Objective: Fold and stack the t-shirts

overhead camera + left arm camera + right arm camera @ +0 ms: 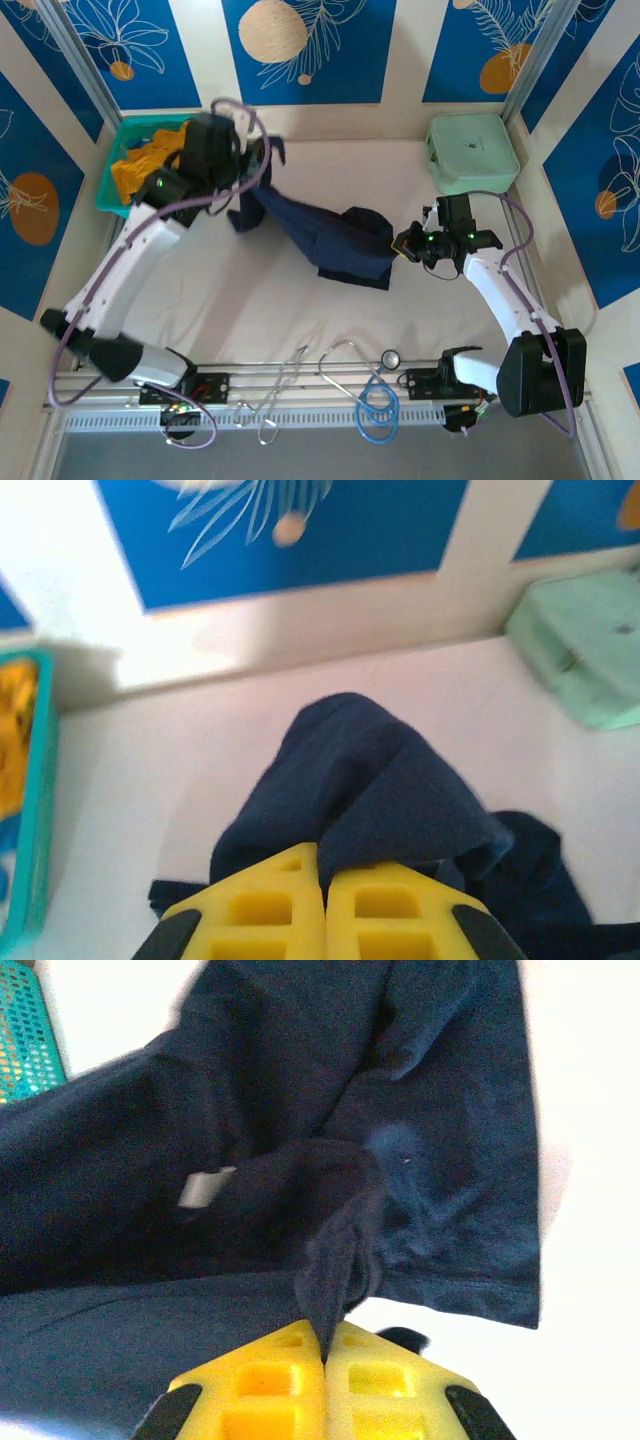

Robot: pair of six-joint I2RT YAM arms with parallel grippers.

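Note:
A dark navy t-shirt (320,235) hangs stretched between my two grippers over the middle of the white table. My left gripper (250,165) is shut on one end of it, held up near the back left; its yellow fingers (270,910) pinch a bunched fold of navy cloth (370,790). My right gripper (400,245) is shut on the other end, low at centre right, with a pleat of the navy cloth (335,1260) squeezed between its yellow fingers (375,1380). A white label (205,1188) shows on the shirt. Mustard-orange t-shirts (140,165) lie in the teal basket.
The teal plastic basket (110,185) stands at the back left corner, right beside my left arm. A mint-green hard case (470,150) sits at the back right. A blue stethoscope and thin metal tools lie along the rail at the near edge. Blue patterned walls close in three sides.

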